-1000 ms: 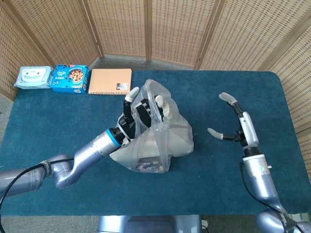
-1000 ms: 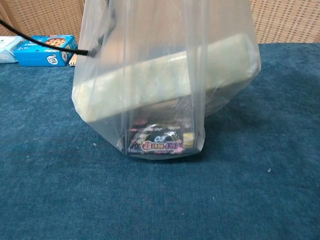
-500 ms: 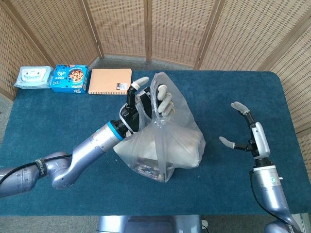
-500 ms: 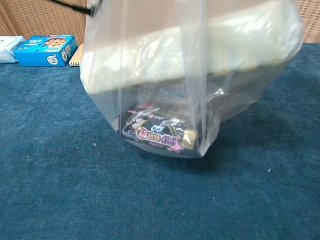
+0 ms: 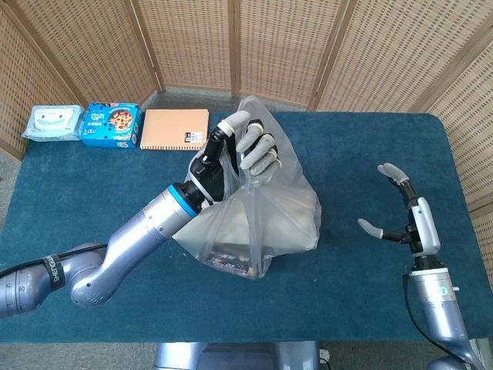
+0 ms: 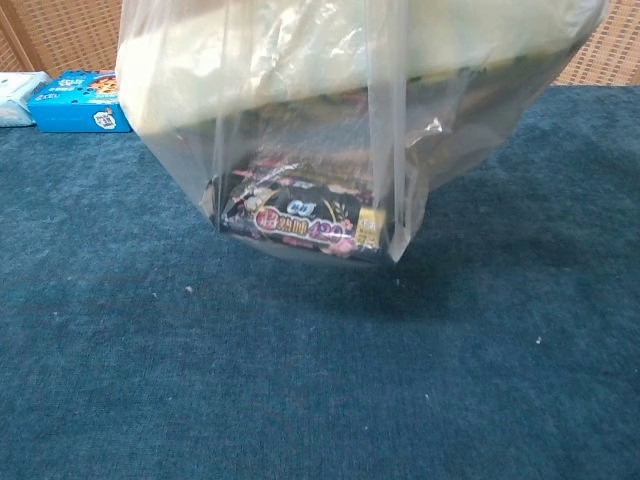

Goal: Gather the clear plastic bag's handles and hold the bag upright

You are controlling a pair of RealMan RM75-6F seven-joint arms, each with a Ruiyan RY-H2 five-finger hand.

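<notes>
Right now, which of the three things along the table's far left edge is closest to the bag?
The orange notebook. It lies rightmost of the three, beside the plastic bag; the blue box and the wipes pack sit further left.

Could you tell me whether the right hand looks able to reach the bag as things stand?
Probably yes: the right hand is open and holds nothing, and only bare table lies between it and the bag, which the left hand holds.
</notes>
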